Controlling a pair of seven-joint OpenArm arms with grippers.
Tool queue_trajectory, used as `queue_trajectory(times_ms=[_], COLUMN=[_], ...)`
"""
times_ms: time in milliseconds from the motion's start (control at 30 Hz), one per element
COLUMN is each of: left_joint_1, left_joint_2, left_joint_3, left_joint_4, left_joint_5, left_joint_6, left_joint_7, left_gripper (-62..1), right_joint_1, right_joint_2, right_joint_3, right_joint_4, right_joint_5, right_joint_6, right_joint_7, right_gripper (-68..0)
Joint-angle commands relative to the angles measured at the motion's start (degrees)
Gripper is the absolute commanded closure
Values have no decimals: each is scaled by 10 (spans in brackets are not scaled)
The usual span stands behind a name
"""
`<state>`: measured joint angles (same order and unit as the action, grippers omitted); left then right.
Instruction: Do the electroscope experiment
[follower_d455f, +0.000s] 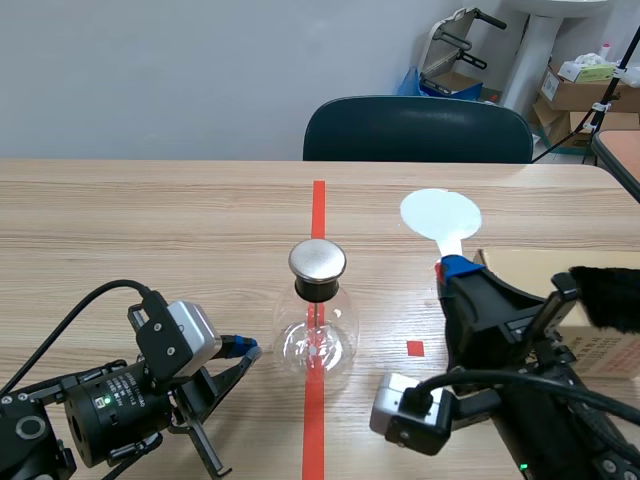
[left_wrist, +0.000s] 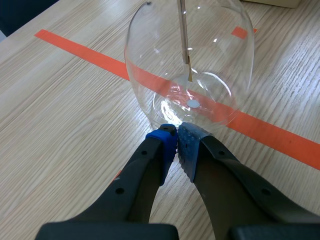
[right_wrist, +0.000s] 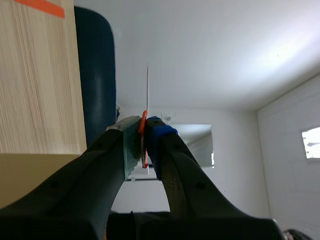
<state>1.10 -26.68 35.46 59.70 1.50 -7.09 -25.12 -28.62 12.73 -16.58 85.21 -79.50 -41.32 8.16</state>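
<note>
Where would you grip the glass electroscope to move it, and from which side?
The electroscope stands upright. Probably best: the black collar under its metal cap, approached level from the left, where the left hand sits shut beside the bulb. The collar is narrow and straight-sided; the round glass bulb looks too wide and slippery.

flask (left_wrist: 220, 55): cap cut off in left wrist view | white paddle (follower_d455f: 441, 215): handle hidden behind right arm (follower_d455f: 492, 312)

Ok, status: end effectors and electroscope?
Left end effector shut, tips at electroscope base. Right end effector shut on white paddle. Electroscope upright on tape line. Nothing between paddle and cap.
</note>
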Motion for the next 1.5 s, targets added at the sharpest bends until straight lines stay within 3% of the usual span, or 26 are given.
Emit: queue_trajectory(times_ms=[0,233,400,1467], left_joint_1=[0,0,0,0], left_joint_2=[3,3,3,3], left_joint_3=[-2,-2,-2,-2], left_joint_4=[11,11,11,11], left_joint_5=[-3,-3,-3,-3], left_joint_6=[2,2,2,2], left_joint_7=[-8,-8,-8,-8], left_gripper=[-55,-55,-55,-55], right_joint_1=[0,0,0,0], right_joint_2=[1,1,1,1], right_joint_3=[5,5,5,5], right_joint_4=[8,8,8,8], right_joint_5=[4,3,3,3], right_joint_6=[-6,-6,-6,-6], right_joint_7=[-18,-104,-129,-130], right_gripper=[-18,-18,-18,-18])
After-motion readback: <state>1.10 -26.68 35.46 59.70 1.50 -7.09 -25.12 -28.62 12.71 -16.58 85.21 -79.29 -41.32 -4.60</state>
